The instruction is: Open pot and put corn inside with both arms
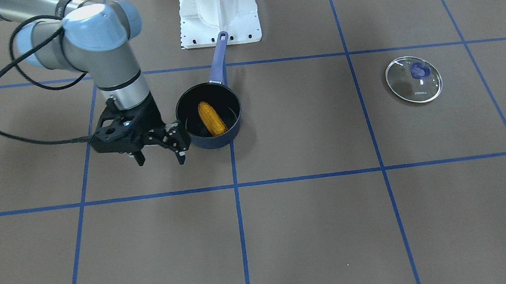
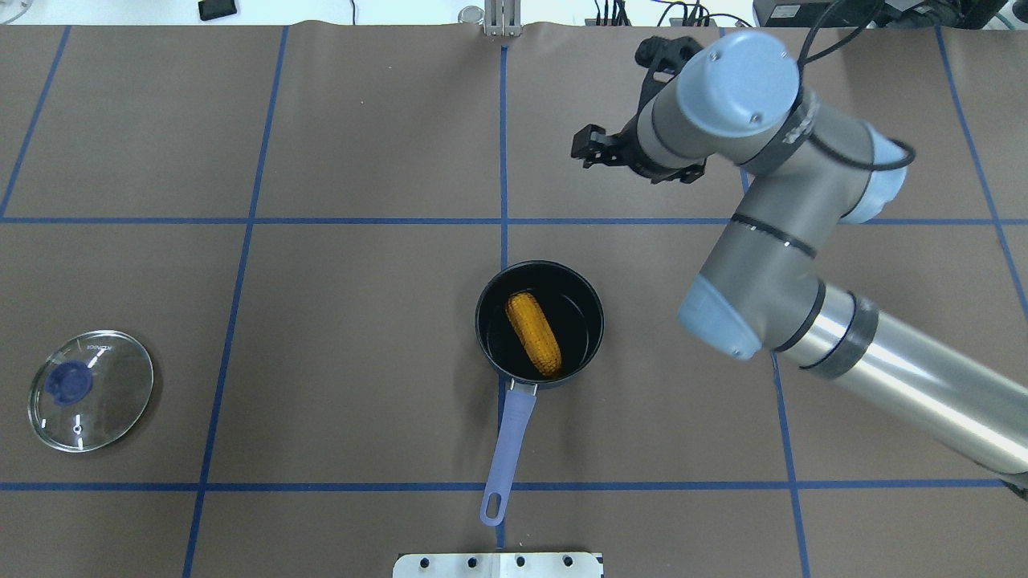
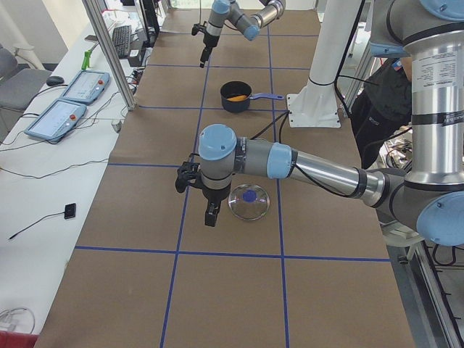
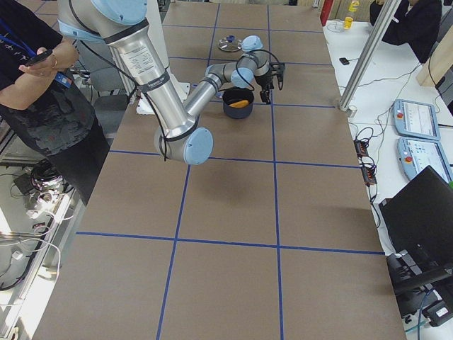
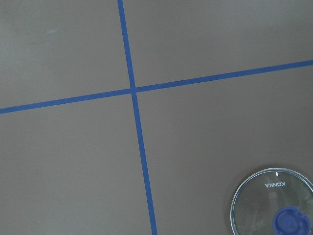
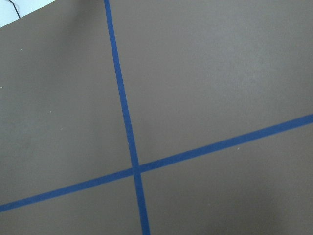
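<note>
While the corn [image 1: 212, 118] is lying inside the uncovered pot [image 1: 217, 141] on the worktop [image 1: 315, 228], the right hand [image 1: 161, 160] is hovering near it, fingers spread, holding nothing. The left hand [image 3: 211, 215] is hanging near the far-off lid [image 1: 406, 86]; it is empty, but whether open or closed I cannot tell.

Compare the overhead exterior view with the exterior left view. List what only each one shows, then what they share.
Overhead only: the KONKA lettering on the glass lid and the hanging hole in the pot handle. Exterior left only: the left arm, its hand hanging near the lid, two teach pendants, a person standing by. Both: the right arm, the open pot, the corn lying inside it.
</note>
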Robot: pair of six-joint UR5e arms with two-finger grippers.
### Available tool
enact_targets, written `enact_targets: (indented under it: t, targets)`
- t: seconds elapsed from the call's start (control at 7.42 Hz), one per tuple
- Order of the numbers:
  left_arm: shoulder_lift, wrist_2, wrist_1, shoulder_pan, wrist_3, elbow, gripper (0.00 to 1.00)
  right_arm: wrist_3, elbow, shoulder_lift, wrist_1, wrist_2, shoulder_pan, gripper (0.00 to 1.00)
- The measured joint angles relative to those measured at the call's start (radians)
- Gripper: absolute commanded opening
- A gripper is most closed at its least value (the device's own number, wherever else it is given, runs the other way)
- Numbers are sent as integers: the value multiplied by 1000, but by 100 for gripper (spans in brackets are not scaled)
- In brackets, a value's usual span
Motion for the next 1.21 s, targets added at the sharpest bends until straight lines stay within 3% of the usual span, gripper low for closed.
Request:
enact_targets:
  t: [0.27, 0.67, 0.94, 1.21]
  targets:
    - [0, 0, 3, 0, -11, 2, 98, -450, -20, -87, -104, 174, 225, 100]
    - [14, 1, 3, 0, -75, 36, 98, -1010, -44, -303, -134, 349, 517, 100]
    - [20, 1, 0, 0, -82, 55, 98, -1217, -42, -469, -130, 437, 677, 100]
    - [24, 4, -5, 0, -46, 67, 98, -1305, -35, -594, -125, 441, 765, 100]
